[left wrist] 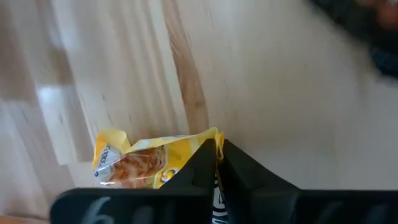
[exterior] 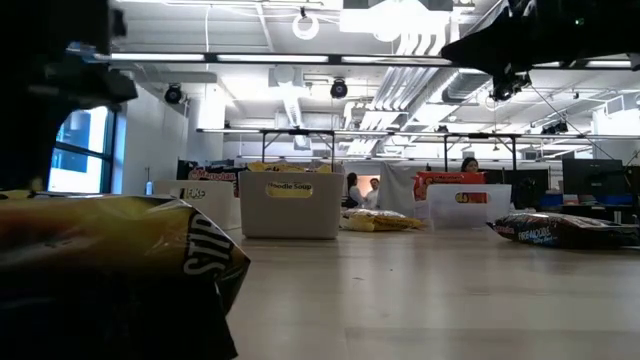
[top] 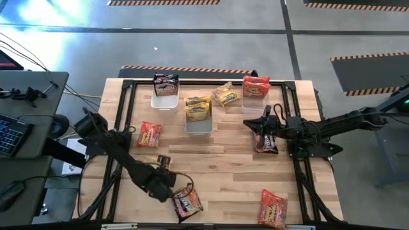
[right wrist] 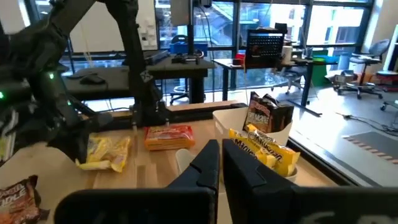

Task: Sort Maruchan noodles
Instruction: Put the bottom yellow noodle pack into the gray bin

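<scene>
Noodles: the left gripper [top: 181,199] is clenched on a packet [top: 187,203] at the table's [top: 217,172] near edge. It's light, crinkly and slippery, best pinched by its sealed rim. The right gripper [top: 261,131] hangs closed, empty, over another packet [top: 266,143].

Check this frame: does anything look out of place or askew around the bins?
One yellow packet lies tilted on the table between the middle bin and the right bin, outside both, though other yellow packets sit in the middle bin. Nothing looks spilled or torn.
</scene>
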